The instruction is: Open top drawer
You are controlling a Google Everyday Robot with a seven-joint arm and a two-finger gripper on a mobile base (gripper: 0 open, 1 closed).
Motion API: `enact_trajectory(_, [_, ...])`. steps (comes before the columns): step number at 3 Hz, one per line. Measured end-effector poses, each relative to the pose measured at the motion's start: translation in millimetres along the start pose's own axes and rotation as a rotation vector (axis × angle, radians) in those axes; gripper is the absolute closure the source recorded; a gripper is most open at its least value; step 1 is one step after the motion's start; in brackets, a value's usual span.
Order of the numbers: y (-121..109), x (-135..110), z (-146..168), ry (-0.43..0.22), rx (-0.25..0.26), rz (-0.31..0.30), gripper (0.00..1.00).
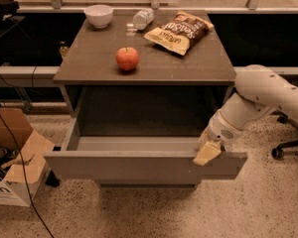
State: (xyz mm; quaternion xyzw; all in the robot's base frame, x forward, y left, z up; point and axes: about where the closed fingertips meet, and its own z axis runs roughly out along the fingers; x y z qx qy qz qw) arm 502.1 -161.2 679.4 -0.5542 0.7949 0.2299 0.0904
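Note:
The top drawer (pixel 139 166) is a wide grey-brown handleless front, pulled far out from the cabinet so its hollow inside shows. My gripper (pixel 207 151) sits at the drawer's right end, hooked over the top edge of the front, with a pale finger (pixel 207 154) lying against it. The white arm reaches in from the right. The lower drawers are hidden beneath the pulled-out front.
On the tabletop (pixel 89 58) lie a red apple (pixel 127 58), a white bowl (pixel 99 15), a plastic bottle (pixel 142 20) and a chip bag (pixel 178 30). A cardboard box (pixel 12 157) with cables stands at the left. An office chair base (pixel 288 148) is at the right.

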Motion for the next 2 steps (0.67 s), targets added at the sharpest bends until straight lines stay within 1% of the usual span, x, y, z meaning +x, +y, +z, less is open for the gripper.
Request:
enact_trajectory(1, [33.3,13.1,15.6,-0.023,-0.140,0.056,0.35])
enact_trajectory(2, [41.6,20.3,20.6,-0.053,-0.194,0.111,0.12])
